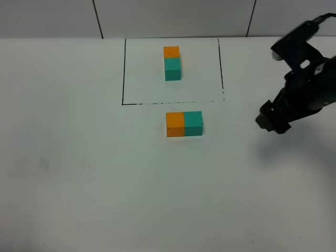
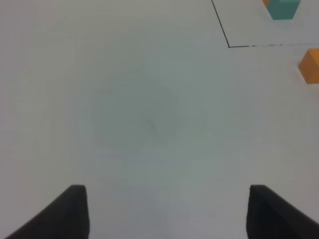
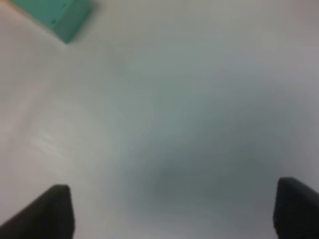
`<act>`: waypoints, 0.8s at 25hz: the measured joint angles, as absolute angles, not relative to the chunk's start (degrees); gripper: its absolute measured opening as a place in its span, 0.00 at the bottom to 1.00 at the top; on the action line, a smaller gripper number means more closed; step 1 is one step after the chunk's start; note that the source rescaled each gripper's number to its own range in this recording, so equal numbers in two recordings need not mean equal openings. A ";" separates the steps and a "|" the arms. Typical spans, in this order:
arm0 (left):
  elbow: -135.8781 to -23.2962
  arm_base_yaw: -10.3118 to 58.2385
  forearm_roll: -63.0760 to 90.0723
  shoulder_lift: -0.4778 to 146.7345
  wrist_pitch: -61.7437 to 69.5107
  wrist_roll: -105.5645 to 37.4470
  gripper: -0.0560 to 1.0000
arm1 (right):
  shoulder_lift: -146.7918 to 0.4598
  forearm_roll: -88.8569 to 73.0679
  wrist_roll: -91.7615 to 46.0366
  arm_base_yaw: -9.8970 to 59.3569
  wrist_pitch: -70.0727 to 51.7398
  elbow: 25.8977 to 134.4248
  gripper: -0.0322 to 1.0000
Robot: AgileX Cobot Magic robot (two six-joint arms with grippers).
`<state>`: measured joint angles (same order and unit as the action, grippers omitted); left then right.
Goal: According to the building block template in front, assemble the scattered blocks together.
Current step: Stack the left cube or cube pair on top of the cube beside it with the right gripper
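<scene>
The building block template (image 1: 172, 63), an orange cube joined to a teal cube, stands inside the thin black rectangle at the back. Just in front of that frame the scattered blocks sit side by side and touching: the orange one (image 1: 175, 124) on the left, the teal one (image 1: 193, 123) on the right. My right gripper (image 1: 272, 124) hangs open to the right of them, well apart, with nothing between its fingers (image 3: 50, 214). The right wrist view catches a corner of the teal block (image 3: 55, 15). My left gripper (image 2: 167, 219) is open over bare table, with the orange block (image 2: 310, 64) at its view's edge.
The black drawn rectangle (image 1: 124, 73) marks the template area on the white table (image 1: 79, 173). A tiled wall runs along the back edge. The left arm is outside the exterior view.
</scene>
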<state>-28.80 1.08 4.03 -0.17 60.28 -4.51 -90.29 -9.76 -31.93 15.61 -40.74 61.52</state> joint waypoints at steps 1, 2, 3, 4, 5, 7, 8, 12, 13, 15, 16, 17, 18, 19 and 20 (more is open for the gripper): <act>-28.80 1.08 4.03 -0.17 60.28 -4.51 0.44 | -92.58 -9.61 -33.30 16.42 -42.64 64.53 0.67; -28.80 1.08 4.03 -0.17 60.28 -4.51 0.44 | -95.10 -9.37 -34.66 17.49 -44.19 67.82 0.67; -28.80 1.08 4.03 -0.17 60.28 -4.51 0.44 | -97.34 -9.10 -36.47 18.63 -45.87 70.67 0.67; -28.80 1.08 4.03 -0.17 60.28 -4.51 0.44 | -100.19 -8.81 -38.39 19.62 -47.68 74.15 0.67; -28.80 1.08 4.03 -0.17 60.28 -4.51 0.44 | -103.09 -8.65 -39.99 20.84 -49.22 77.62 0.67; -28.80 1.08 4.03 -0.17 60.28 -4.51 0.44 | -108.50 -8.47 -43.58 23.27 -52.92 83.71 0.67; -28.80 1.08 4.03 -0.17 60.28 -4.51 0.44 | -111.40 -8.42 -45.29 24.31 -54.60 86.81 0.67; -28.80 1.08 4.03 -0.17 60.28 -4.51 0.44 | -120.97 -8.28 -50.73 28.99 -58.79 97.09 0.67; -28.80 1.08 4.03 -0.17 60.28 -4.51 0.44 | -122.62 -8.33 -51.69 29.96 -59.40 98.80 0.67; -28.80 1.08 4.03 -0.17 60.28 -4.51 0.44 | -125.90 -8.33 -53.20 31.27 -60.69 101.97 0.67; -28.80 1.08 4.03 -0.17 60.28 -4.51 0.44 | -127.15 -8.33 -53.56 31.73 -61.02 102.99 0.67; -28.80 1.08 4.03 -0.17 60.28 -4.51 0.44 | -127.87 -8.33 -54.11 32.09 -61.07 103.48 0.67; -28.80 1.08 4.03 -0.17 60.28 -4.51 0.44 | -128.65 -8.27 -54.70 32.36 -60.95 103.67 0.67; -28.80 1.08 4.03 -0.17 60.28 -4.51 0.44 | -129.29 -8.27 -55.31 32.50 -60.89 103.81 0.67; -28.80 1.08 4.03 -0.17 60.28 -4.51 0.44 | -129.77 -8.27 -55.73 32.69 -60.66 103.97 0.67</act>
<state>-28.80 1.08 4.03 -0.17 60.28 -4.51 -129.77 -8.27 -55.73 32.69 -60.66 103.97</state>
